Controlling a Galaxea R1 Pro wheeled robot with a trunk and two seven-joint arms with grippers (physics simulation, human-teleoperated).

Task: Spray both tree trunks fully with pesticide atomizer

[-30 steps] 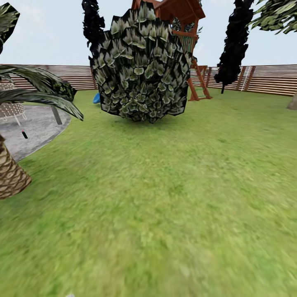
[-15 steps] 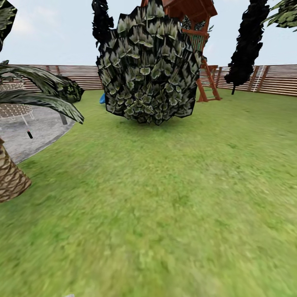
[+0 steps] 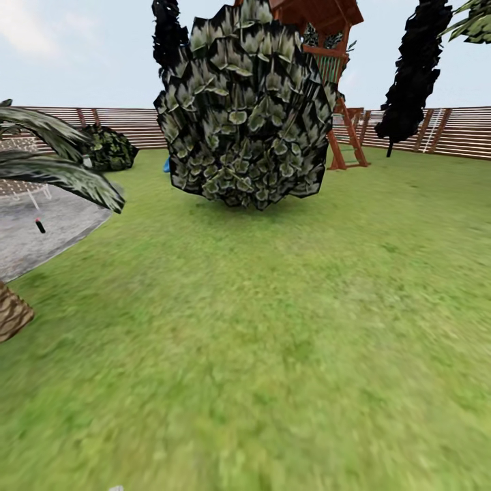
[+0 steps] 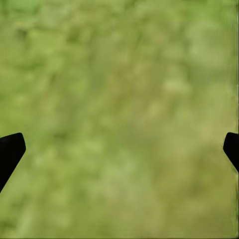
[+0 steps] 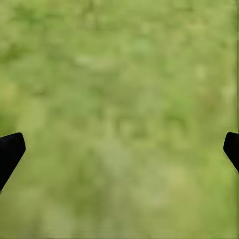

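Both claws are seen spread wide with nothing between the jaws: the left claw (image 4: 119,149) and the right claw (image 5: 119,149) each show two dark fingertips at opposite edges of the wrist pictures, with only blurred grass behind them.

Compared with the earlier head pictures, the whole scene has shifted, so camera movement is noted, not movement of things. The palm trunk (image 3: 10,315) at the near left is now cut off more by the edge, and a low dark bush (image 3: 109,148) by the far fence is now uncovered beside the palm fronds (image 3: 65,174).

The lawn (image 3: 273,327) is seen across the near ground. A large round leafy bush (image 3: 245,109) stands at the centre, with a red-brown wooden play tower (image 3: 327,41) behind it. Two near-black cone trees are noted, one far left of the tower (image 3: 168,34), one far right (image 3: 412,75). The slatted wooden fence (image 3: 464,129) runs along the far side.

On the grey paved patio (image 3: 41,235) at the left, a small dark upright object with a red top (image 3: 40,225) is seen; it is too small to be identified as the sprayer. The pale trunks are not identified with certainty. No writing can be read.
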